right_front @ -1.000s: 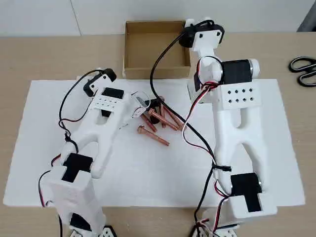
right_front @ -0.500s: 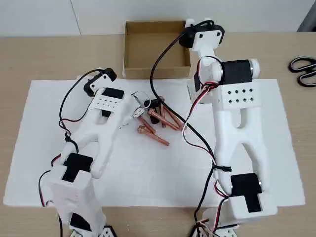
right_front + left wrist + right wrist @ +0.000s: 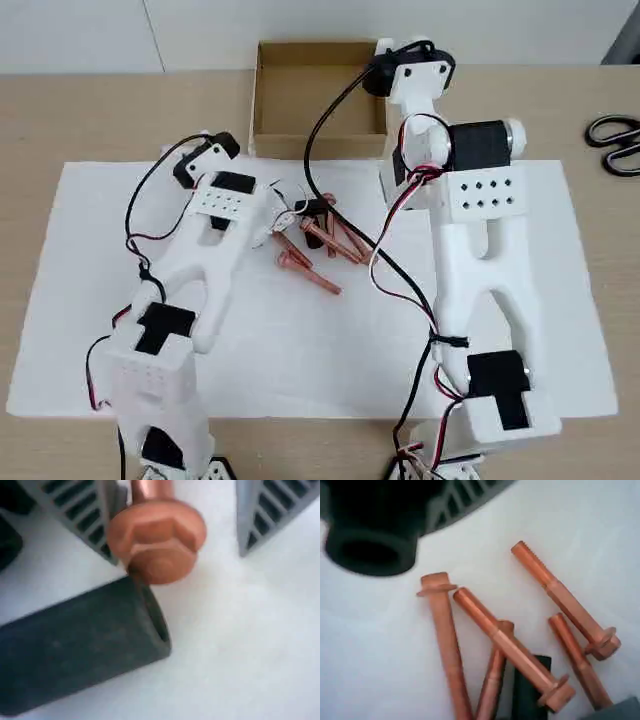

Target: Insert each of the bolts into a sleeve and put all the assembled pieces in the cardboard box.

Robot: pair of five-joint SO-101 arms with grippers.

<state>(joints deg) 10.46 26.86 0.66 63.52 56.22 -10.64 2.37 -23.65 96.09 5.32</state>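
Several copper bolts (image 3: 325,245) lie in a loose pile on the white sheet (image 3: 300,360), in front of the cardboard box (image 3: 257,100). My left gripper (image 3: 292,208) sits at the pile's left edge. In the left wrist view it (image 3: 175,515) is open, and a bolt head (image 3: 156,540) rests against one finger (image 3: 82,507). A black sleeve (image 3: 75,640) lies on the sheet just before it. My right gripper (image 3: 415,510) is shut on another black sleeve (image 3: 370,545), held open end down above the bolts (image 3: 505,645). One more sleeve (image 3: 527,690) lies under those bolts.
Scissors (image 3: 613,140) lie on the wooden table at the far right. The right arm (image 3: 480,210) stands over the sheet's right half, its cables (image 3: 340,110) crossing the box's corner. The sheet's front middle is bare.
My left arm has shifted a little forward and right, closer to the bolt pile, and the nearest loose bolt has been nudged. The right arm has not moved.
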